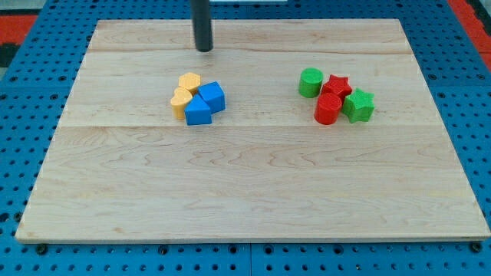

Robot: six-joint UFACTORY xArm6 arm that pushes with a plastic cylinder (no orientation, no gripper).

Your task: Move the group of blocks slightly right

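My tip (204, 49) stands near the view's top, above and apart from a tight group left of centre: two yellow blocks (189, 81) (181, 100), a blue cube (212, 96) and a blue block (197, 112). A second group lies at the view's right: a green cylinder (311, 81), a red star (336, 86), a red cylinder (327, 110) and a green star (358, 105). All rest on the wooden board (245, 184).
The board sits on a blue pegboard (23, 153) that shows on all sides. A red area (19, 19) shows at the view's top left corner.
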